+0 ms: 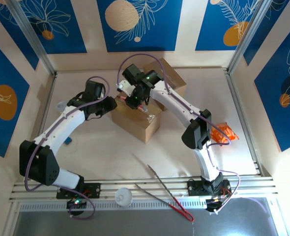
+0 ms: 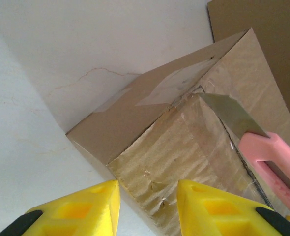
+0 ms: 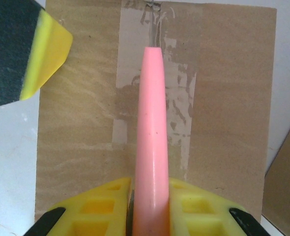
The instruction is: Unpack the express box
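Near the front rail: tongs [image 1: 165, 192] lie on the table [image 1: 105, 152], well apart from the box.
Mid-table: express box [image 1: 137, 123], tape strip along its top.
Left gripper [image 2: 147, 196]: fingers apart at the box's corner, nothing clamped.
Right gripper [image 3: 150, 201]: clamped on pink cutter [image 3: 151, 123], blade [image 2: 231, 115] at the box's top edge.
Farther back: second carton [image 1: 167, 78], just behind.

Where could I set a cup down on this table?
Bare tabletop lies between the taped box and the tongs, and far right, between the rear box and the orange packet. Crowded middle: left arm and right arm over the box.
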Controlling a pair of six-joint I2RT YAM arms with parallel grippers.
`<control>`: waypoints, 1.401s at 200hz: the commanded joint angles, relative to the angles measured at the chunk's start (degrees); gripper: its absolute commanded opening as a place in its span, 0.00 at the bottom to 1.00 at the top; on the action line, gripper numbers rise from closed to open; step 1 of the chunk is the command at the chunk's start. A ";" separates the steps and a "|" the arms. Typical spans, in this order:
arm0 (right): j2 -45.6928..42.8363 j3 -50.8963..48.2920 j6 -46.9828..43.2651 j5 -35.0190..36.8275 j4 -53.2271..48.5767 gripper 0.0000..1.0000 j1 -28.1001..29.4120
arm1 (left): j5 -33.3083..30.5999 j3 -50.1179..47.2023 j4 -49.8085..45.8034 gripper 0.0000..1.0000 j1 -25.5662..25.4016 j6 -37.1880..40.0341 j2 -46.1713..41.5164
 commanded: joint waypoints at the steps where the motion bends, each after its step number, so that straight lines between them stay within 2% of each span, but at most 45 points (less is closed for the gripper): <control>1: 0.75 1.79 -0.88 0.00 -0.04 0.00 0.46 | -0.08 0.10 1.28 0.36 1.34 -1.19 -0.78; 115: 1.19 1.14 -0.36 1.50 -0.32 0.00 0.60 | 1.36 -1.34 4.33 0.36 2.42 -2.96 1.90; 280: 1.28 0.38 2.02 5.51 -0.51 0.00 0.63 | -0.04 -2.91 0.67 0.35 2.43 -2.55 3.50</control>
